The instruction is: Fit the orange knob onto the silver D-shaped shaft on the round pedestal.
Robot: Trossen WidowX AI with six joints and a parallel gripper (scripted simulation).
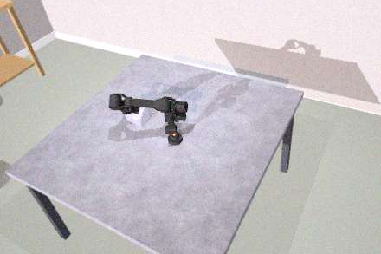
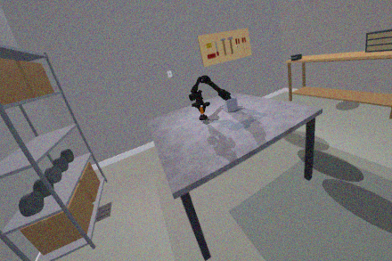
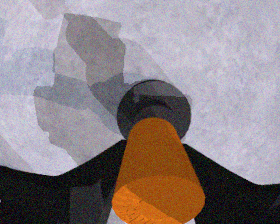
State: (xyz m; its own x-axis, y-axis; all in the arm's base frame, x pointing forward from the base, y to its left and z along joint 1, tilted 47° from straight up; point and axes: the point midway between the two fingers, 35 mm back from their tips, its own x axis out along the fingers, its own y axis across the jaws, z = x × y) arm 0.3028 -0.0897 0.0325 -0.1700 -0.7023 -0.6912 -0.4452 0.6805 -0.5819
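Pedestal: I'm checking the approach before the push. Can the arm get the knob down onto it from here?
Probably yes. The knob, held in the jaws, hangs right over the pedestal with nothing between them. The shaft and its flat are hidden, so alignment can't be judged.
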